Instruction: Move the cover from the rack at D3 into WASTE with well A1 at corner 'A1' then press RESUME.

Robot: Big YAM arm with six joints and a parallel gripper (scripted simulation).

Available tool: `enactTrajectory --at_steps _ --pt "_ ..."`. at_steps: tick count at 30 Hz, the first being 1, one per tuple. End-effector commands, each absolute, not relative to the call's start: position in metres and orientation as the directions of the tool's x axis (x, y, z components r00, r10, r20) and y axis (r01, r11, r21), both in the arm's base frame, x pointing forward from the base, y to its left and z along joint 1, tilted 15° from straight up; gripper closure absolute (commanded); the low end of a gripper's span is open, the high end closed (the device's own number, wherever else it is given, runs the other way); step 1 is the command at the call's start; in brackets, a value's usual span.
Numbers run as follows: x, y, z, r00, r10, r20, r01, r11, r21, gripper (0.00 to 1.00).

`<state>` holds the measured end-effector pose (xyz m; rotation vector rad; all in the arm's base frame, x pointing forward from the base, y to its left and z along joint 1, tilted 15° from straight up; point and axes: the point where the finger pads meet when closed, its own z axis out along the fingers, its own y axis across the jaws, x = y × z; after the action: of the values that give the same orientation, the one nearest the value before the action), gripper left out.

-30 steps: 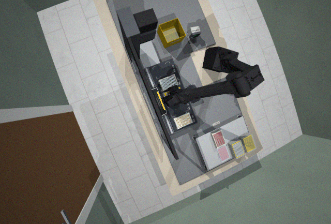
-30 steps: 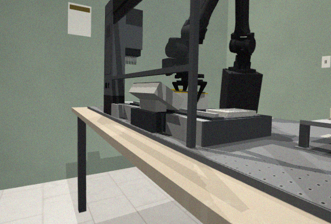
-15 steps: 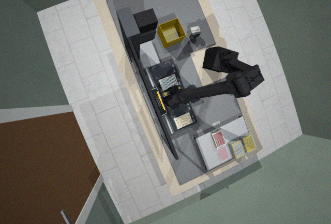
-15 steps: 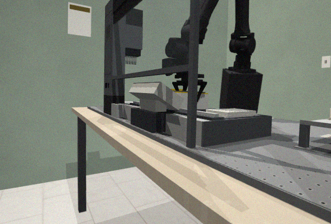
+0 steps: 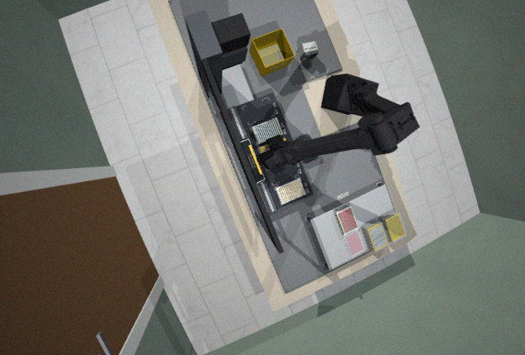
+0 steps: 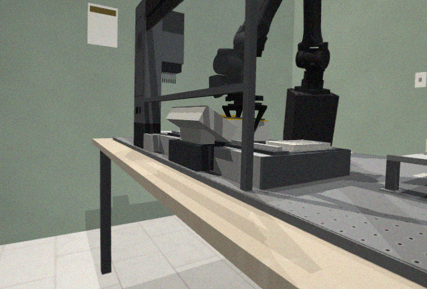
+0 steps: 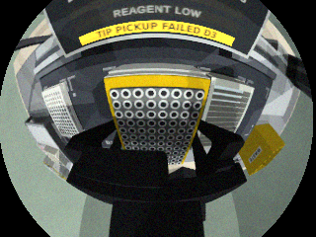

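Note:
The yellow tip rack at D3 (image 7: 157, 115) shows in the wrist view as a yellow-rimmed grid of holes, seated in the deck under the lit strip 'TIP PICKUP FAILED D3' (image 7: 157, 35). My gripper (image 7: 156, 118) reaches down over it, with one dark finger on each long side, and is open. In the overhead view the gripper (image 5: 265, 152) hides most of the rack. In the side view the fingers (image 6: 241, 111) straddle the thin yellow-edged top of the rack. The yellow waste bin (image 5: 271, 52) stands open beyond the deck's end.
The trough reservoir at D4 (image 5: 267, 129) lies right beside the rack, and the open well plate at D1 (image 5: 290, 192) lies further along. The RESUME box (image 5: 309, 48) sits by the bin. The shelf unit (image 5: 352, 232) holds pink plates and yellow racks. The gantry post (image 6: 249, 72) and the pipetting head (image 5: 230, 31) stand close.

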<state>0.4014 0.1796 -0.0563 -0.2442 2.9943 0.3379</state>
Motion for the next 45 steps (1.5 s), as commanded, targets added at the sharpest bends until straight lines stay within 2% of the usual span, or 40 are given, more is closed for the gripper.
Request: enactTrajectory --at_steps 1,14,45 --pt "0.401 0.182 -0.064 -0.982 -0.135 -0.135 -0.161 0.965 0.209 1.0" --pt "0.401 0.182 -0.064 -0.982 -0.135 -0.135 -0.161 0.965 0.209 1.0" --pt "0.41 0.168 0.001 -0.975 -0.135 -0.174 -0.172 0.961 0.215 1.0"
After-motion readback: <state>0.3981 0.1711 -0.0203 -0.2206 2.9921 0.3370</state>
